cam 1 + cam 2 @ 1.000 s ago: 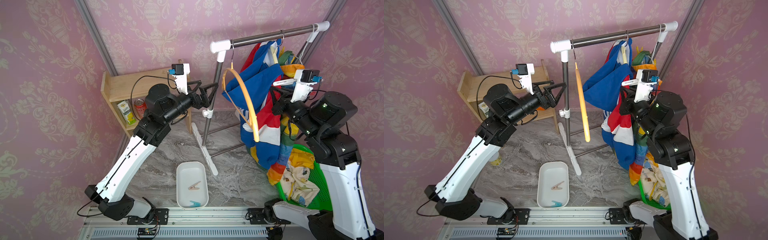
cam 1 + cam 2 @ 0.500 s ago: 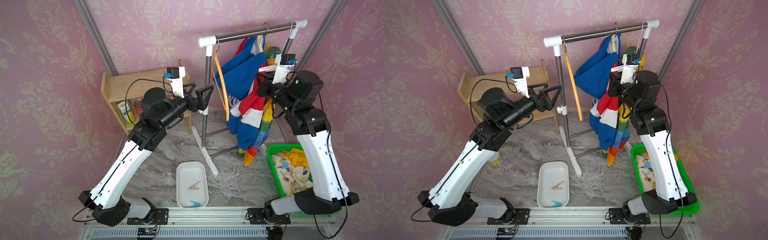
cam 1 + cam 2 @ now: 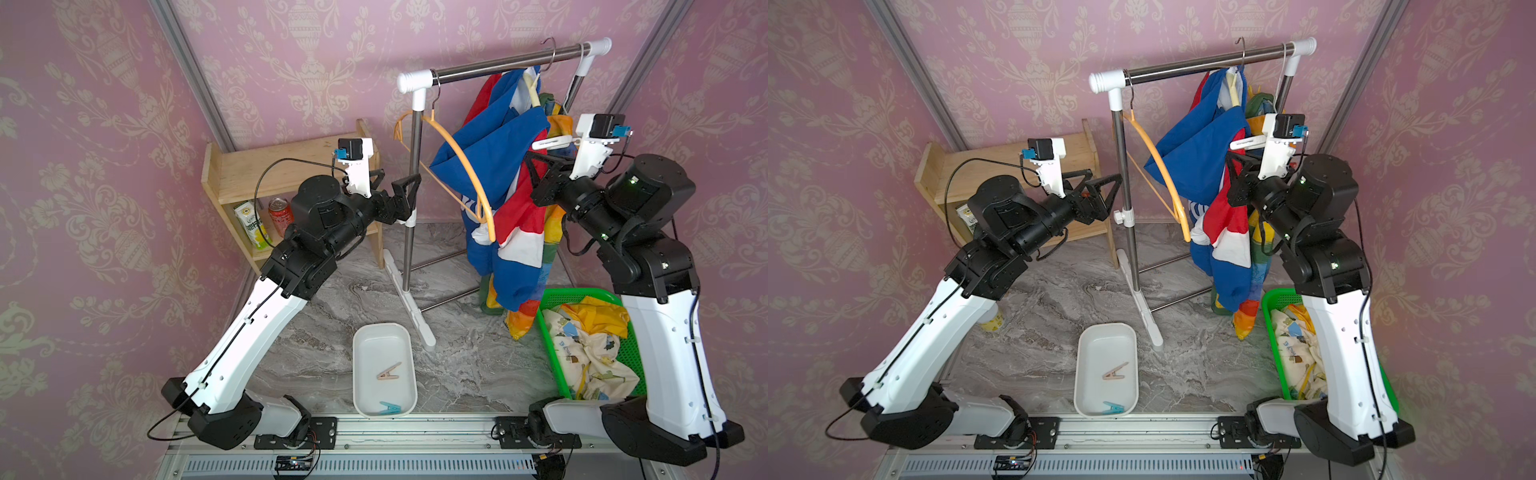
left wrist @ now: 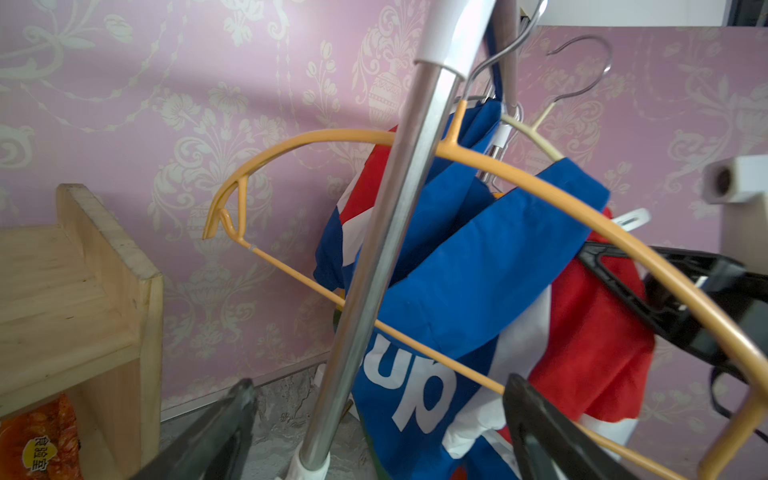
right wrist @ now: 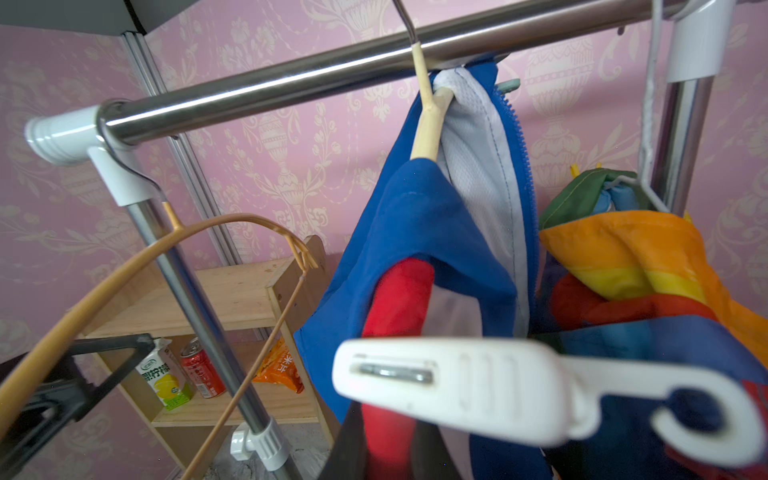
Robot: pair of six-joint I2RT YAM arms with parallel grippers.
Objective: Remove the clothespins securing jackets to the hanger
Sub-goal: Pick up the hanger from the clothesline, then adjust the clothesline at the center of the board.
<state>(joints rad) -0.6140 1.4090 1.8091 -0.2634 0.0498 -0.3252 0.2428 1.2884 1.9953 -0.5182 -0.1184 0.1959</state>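
My right claw (image 3: 536, 166) pinches a white clothespin (image 5: 457, 386), which I judge to be light, stiff, slick plastic best held at its ridged handles, with the soft jacket (image 3: 490, 166) just beyond; my left claw (image 3: 405, 189) gapes empty.

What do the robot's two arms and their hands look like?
Both the left arm and right arm have white lower links, black joints and thin black cables. The left hand and right hand have black triangular open-frame fingers. Each wrist bears a white camera bracket with a blue connector.
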